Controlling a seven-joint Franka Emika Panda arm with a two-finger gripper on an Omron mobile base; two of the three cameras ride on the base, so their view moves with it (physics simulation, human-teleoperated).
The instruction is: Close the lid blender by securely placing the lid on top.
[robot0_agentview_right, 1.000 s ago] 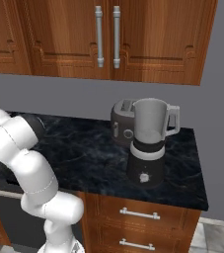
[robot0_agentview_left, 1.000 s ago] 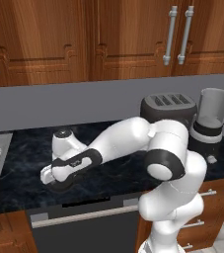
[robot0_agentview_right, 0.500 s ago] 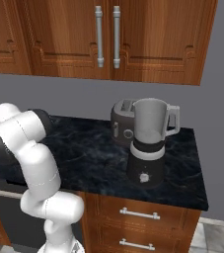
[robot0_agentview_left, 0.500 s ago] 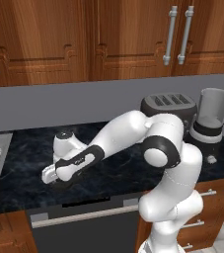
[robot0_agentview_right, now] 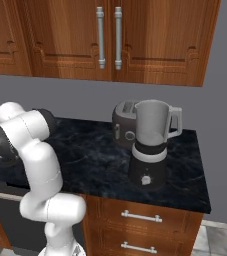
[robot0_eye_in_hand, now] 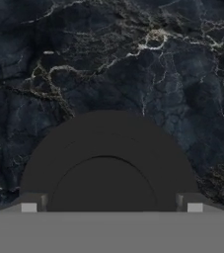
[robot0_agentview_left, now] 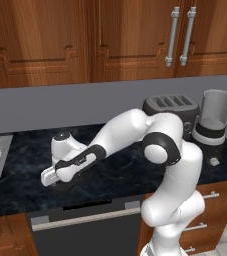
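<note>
Your claw (robot0_eye_in_hand: 111,207) sits low over the lid (robot0_eye_in_hand: 108,163), fingertips (robot0_eye_in_hand: 29,205) spread to either side of the black disc; contact cannot be told. Lid lies flat on the dark marble counter (robot0_eye_in_hand: 133,59). In the left base view, the blender (robot0_agentview_left: 214,125) stands at 3 o'clock, uncapped, just beside the toaster (robot0_agentview_left: 172,107), well apart from your claw (robot0_agentview_left: 60,182).

both base views look down from behind, sharing the blender (robot0_agentview_left: 214,120) (robot0_agentview_right: 150,145); hand view hugs the counter (robot0_eye_in_hand: 108,59).
</note>
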